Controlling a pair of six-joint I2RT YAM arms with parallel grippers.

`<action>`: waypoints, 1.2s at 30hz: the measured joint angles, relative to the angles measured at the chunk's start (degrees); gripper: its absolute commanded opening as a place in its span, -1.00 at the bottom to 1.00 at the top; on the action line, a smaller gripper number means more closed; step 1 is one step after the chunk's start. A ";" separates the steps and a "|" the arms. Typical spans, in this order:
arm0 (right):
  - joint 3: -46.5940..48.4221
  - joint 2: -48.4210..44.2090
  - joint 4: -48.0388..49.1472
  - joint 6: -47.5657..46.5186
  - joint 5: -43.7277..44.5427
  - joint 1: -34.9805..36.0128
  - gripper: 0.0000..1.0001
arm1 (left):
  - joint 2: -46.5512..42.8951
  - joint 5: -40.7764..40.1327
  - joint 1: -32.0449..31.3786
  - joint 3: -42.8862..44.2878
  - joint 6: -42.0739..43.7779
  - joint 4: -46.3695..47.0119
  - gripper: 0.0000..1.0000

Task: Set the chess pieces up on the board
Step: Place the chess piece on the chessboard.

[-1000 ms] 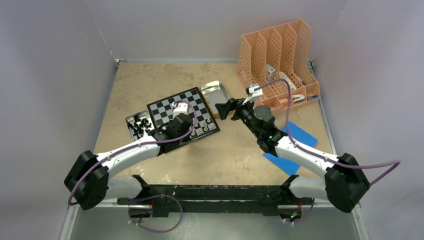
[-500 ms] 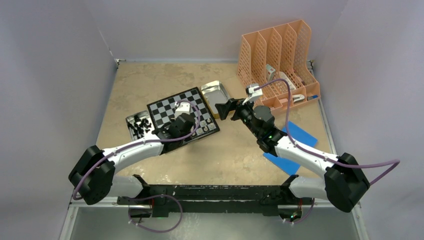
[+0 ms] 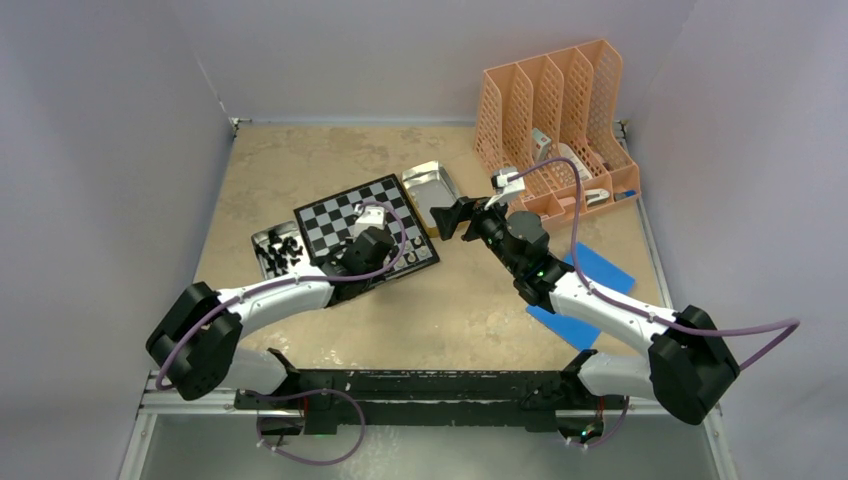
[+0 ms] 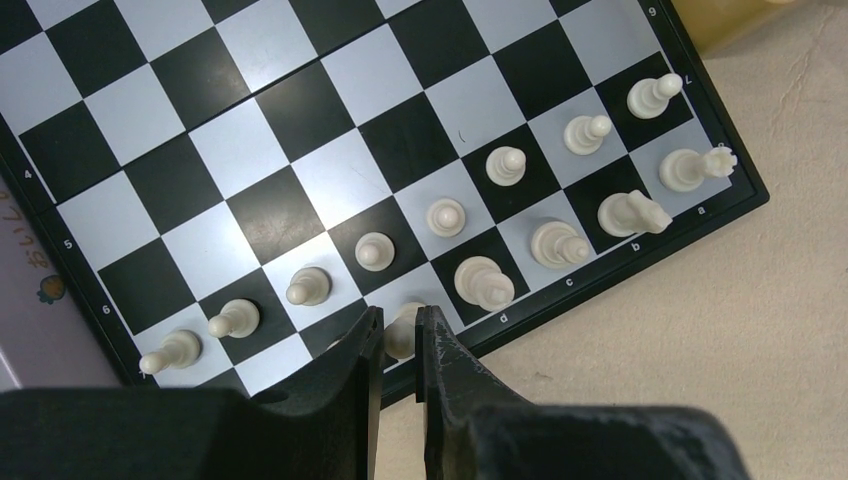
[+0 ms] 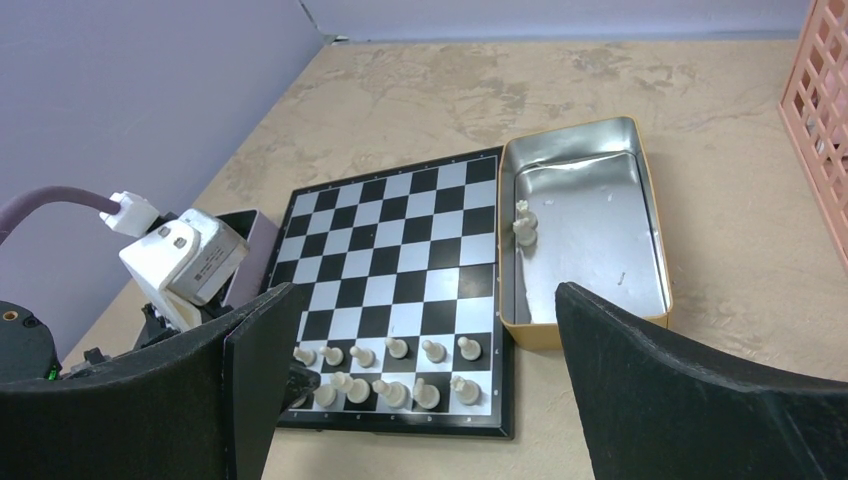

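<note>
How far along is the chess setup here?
Done: eight pale pawns stand in a row on the board, with four pale back-rank pieces behind them. In hand: the left gripper pinches a fifth back-rank piece in that row. Left: pale pieces sit in the metal tray by the open right gripper, and the black pieces sit off the board in the other tray.

White arm links [image 3: 270, 298], bulky black joints [image 3: 690, 375]; purple cables [image 5: 45, 203] along each arm.
</note>
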 measured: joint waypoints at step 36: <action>0.00 2.05 0.02 -0.22 -0.20 0.00 0.98 | 1.51 2.14 -0.39 0.59 0.81 -0.96 -0.65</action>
